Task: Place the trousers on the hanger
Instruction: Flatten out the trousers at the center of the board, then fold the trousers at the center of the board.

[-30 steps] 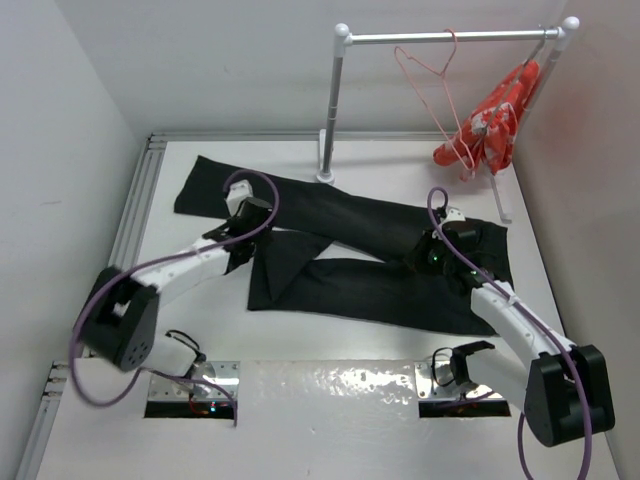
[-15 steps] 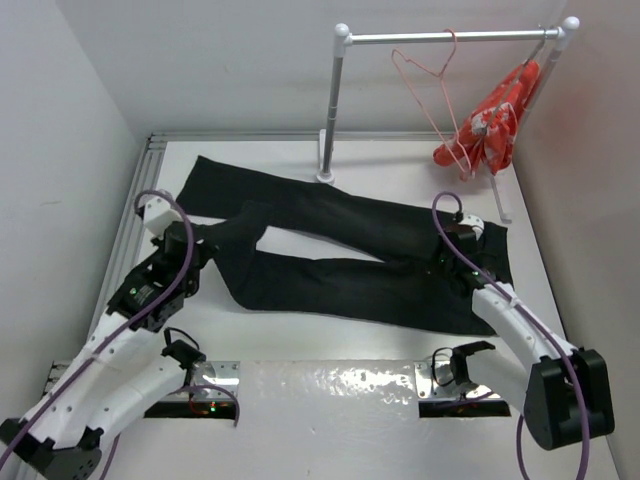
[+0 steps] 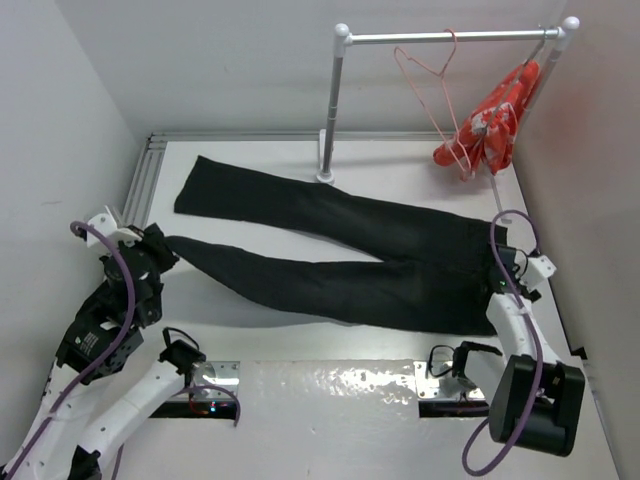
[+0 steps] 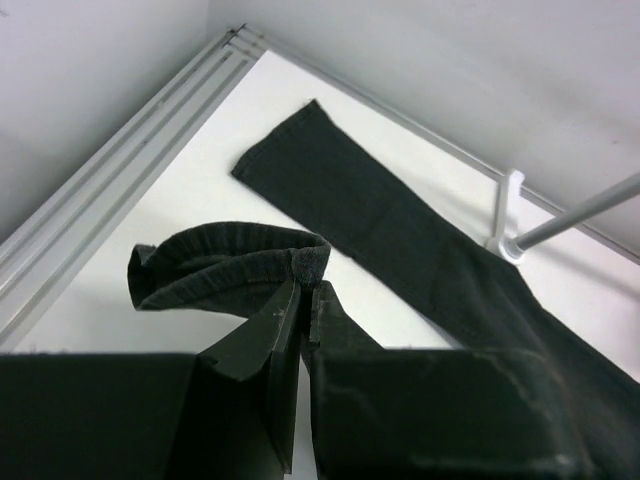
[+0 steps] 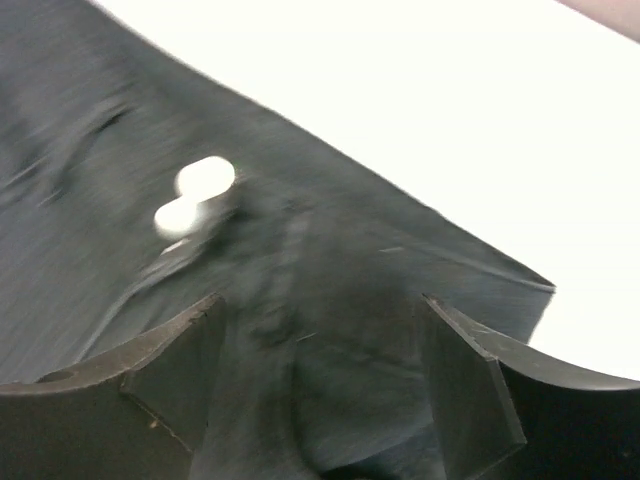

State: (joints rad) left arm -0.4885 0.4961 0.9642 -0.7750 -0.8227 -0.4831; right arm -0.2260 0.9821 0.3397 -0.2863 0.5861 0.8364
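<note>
We seem to be spreading the trousers [image 3: 340, 250] flat on the bench [image 3: 300, 365], left jaws pinching one cuff, right jaws spread above the waistband; next, fetching the hanger [image 3: 421, 95] from the rail [image 3: 450, 37].

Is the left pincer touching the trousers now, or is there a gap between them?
Touching. The left wrist view shows the left pincer shut on a leg hem of the trousers, cloth pinched between its tips.

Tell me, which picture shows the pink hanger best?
The top view. The whole hanger shows there, hooked on the rail. The left wrist view catches only a bit of rail, no hanger. The right wrist view shows just the trousers.
</note>
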